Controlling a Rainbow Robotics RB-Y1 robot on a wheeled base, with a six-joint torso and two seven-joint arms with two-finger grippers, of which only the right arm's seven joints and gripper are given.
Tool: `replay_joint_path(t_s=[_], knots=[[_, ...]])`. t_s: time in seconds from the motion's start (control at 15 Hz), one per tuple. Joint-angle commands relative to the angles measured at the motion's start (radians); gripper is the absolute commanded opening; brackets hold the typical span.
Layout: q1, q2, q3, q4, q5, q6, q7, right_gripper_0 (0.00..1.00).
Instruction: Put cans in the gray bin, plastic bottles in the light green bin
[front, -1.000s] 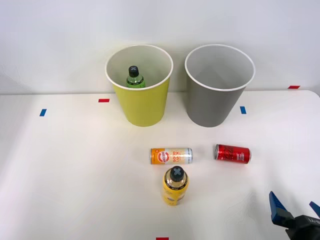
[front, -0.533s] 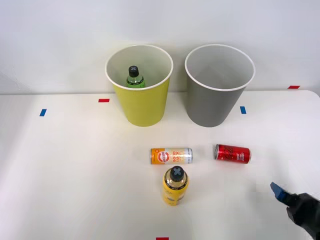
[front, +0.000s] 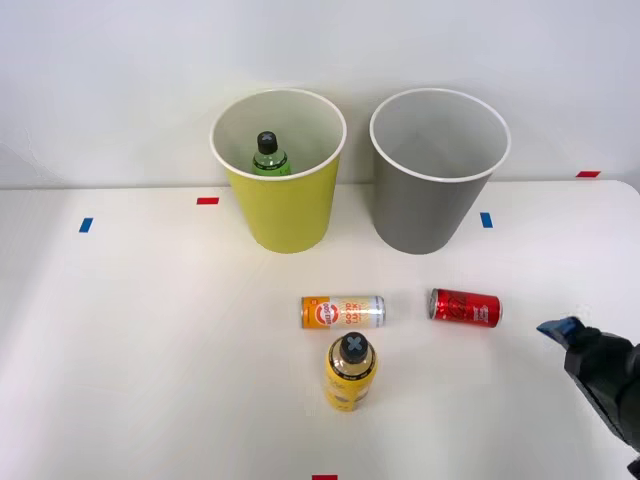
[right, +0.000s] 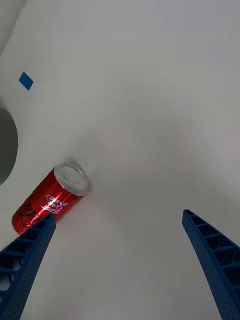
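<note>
White worktop (front: 130, 340) against a plain pale wall, small red and blue tape marks scattered on it.

Front view: light green bin (front: 280, 205) and gray bin (front: 432, 200) stand side by side at the back, apart from each other; green bottle (front: 268, 157) already upright inside the light green bin; gray bin looks empty as far as its inside shows. Nearer the robot, orange-and-white can (front: 343, 312) and red can (front: 466, 307) lie on their sides, long axes running left-right, well apart from one another; yellow bottle (front: 350, 372) stands upright just in front of the orange-and-white can. Right gripper (front: 562, 328) comes in low at the right edge, just to the right of the red can and not touching it; the red can is the nearest item to it, the gray bin directly behind that can.

Right wrist view: right gripper (right: 120, 245) with jaws spread wide, one blue finger at each corner, nothing between them; red can (right: 50, 199) lies off-centre, close against one finger (right: 27, 250), silver end turned toward the open worktop; its long axis is skewed to the line across the jaws.

Judgement: the grasp needs the jaws shifted toward the can and turned square across its body before closing.
</note>
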Motion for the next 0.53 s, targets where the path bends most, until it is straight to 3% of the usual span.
replay_joint_path(t_s=[0.07, 0.33, 0.53], knots=[[-0.121, -0.085, 0.104, 0.014, 0.112, 0.136, -0.248, 0.79], [-0.234, -0.19, 0.196, 0.113, 0.124, 0.136, -0.467, 0.77], [-0.283, -0.237, 0.211, 0.129, 0.061, 0.136, -0.623, 0.77]])
